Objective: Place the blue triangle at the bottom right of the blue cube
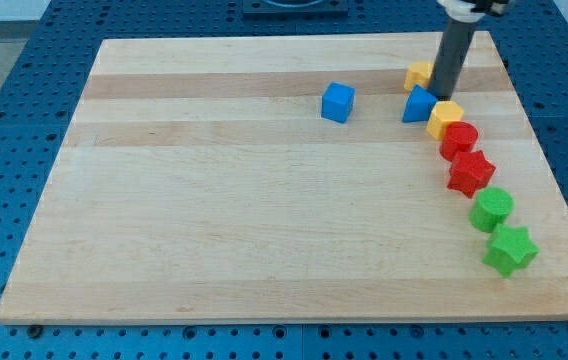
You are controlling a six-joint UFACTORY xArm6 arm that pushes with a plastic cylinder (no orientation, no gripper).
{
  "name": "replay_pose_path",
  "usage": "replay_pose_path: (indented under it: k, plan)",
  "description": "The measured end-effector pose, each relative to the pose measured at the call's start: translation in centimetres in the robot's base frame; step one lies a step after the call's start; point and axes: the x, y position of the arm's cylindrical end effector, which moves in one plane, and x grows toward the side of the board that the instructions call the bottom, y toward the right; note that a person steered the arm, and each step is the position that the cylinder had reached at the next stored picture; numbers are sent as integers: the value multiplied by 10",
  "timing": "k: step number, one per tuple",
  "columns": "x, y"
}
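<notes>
My tip meets the blue triangle in the upper right of the frame

My tip, the bare end of a dark rod that stands in for a pincer and so has nothing to clench or release, is planted in the upper right of the frame, touching or just beside the upper right edge of the blue triangle, with a yellow block just above and a yellow hexagon just below. Beyond, a red cylinder, red star, green cylinder and green star trail down the right side of the wooden table. The blue cube sits left of the triangle, apart from it. The triangle looks small, rigid and light, likely to slide readily on smooth wood; I judge a flat face the best place to push, since an off-centre nudge could spin it.
</notes>
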Motion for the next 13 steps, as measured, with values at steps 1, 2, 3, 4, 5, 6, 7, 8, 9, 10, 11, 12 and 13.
replay_pose_path:
  k: [1, 2, 3, 4, 5, 6, 7, 8, 9, 10, 11, 12, 13]
  plan:
    - [10, -19]
    - [23, -33]
    - [26, -41]
    - [32, -41]
    - [45, -41]
    - [52, -41]
    - [53, -47]
    - [53, -54]
    - [53, -62]
    - [53, -69]
    - [57, -70]
    - [90, -72]
    - [101, -90]
